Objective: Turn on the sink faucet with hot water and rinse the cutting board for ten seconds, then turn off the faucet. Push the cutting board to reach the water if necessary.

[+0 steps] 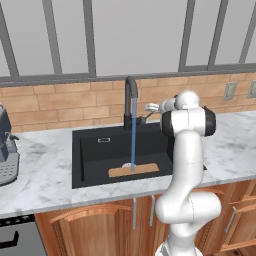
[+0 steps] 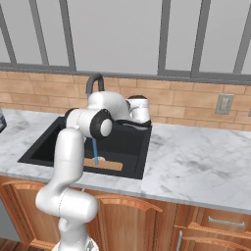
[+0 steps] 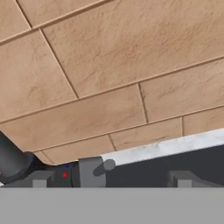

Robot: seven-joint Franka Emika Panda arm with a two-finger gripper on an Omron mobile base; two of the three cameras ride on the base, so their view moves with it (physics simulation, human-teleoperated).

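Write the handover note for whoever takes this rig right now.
End effector: by the faucet's side lever, holding nothing; open or shut, cannot tell.
Sink faucet: on, water running straight down.
Cutting board: flat on the front of the sink floor, the stream lands on it.
Done: faucet on, board under water.
Left: finish the rinse, then turn the faucet off.

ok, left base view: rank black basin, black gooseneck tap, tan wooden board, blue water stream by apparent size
1. Matte black rectangular sink basin, clearly largest.
2. Black gooseneck faucet.
3. Flat tan wooden cutting board and thin blue water stream: unsure. The stream is taller but very thin; the board covers more area.
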